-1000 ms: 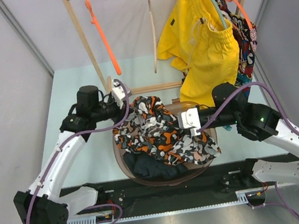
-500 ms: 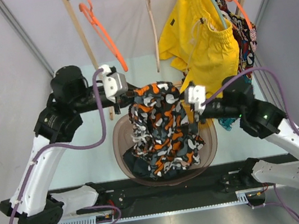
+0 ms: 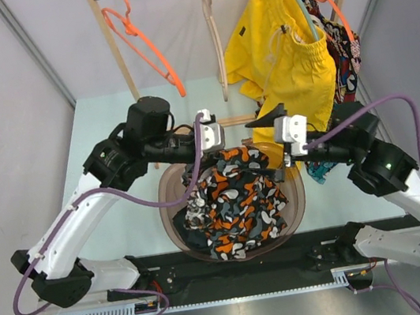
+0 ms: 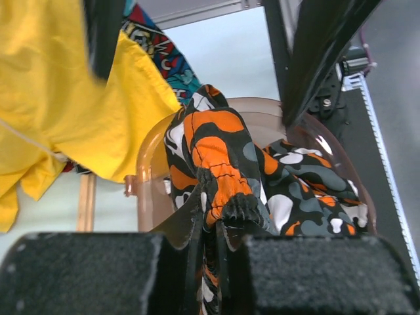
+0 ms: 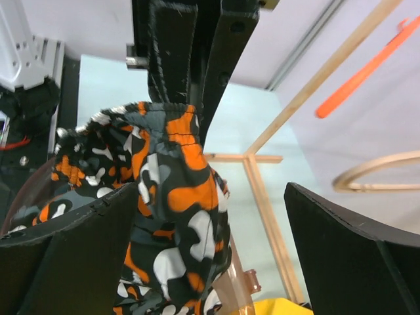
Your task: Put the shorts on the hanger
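Left wrist view showed the left claw clamped on the shorts, held aloft likely so the wide-open, empty right claw could regrip

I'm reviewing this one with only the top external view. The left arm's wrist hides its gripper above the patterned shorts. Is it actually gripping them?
Observer: Yes. In the left wrist view the left gripper is shut on a bunched fold of the shorts.
Operator: Which part of them is that?
Observer: The right wrist view shows the gathered elastic waistband pinched at the top, with the rest hanging down.
Operator: And the right gripper?
Observer: The right gripper is open. Its fingers stand wide apart and are not clamped on anything.
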`<state>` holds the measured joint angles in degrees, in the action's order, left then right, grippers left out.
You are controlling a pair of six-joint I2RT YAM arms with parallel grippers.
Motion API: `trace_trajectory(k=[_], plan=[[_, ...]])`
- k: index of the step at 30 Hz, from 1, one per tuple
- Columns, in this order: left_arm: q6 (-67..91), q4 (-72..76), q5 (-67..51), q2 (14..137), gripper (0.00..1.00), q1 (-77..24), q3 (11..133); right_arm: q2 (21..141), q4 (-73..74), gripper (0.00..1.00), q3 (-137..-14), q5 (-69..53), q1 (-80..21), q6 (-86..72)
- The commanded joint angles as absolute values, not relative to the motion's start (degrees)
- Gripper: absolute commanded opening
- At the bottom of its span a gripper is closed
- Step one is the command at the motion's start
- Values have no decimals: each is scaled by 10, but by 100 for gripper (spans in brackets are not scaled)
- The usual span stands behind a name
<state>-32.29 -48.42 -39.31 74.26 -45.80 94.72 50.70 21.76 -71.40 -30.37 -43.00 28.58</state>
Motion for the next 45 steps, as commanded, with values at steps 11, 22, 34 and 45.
trace_trajectory(k=[11,22,34,45], plan=[[-341,-506,-343,716,24,-484,945,555,301,18,-729,-250,-446,338],[-325,-509,-395,578,63,-293,738,492,363,0,-728,-243,-376,336],[-403,-614,-467,532,83,-308,577,497,302,0,-728,-214,-364,287],[-320,-452,-371,546,85,-367,519,489,258,0,-727,-207,-364,274]])
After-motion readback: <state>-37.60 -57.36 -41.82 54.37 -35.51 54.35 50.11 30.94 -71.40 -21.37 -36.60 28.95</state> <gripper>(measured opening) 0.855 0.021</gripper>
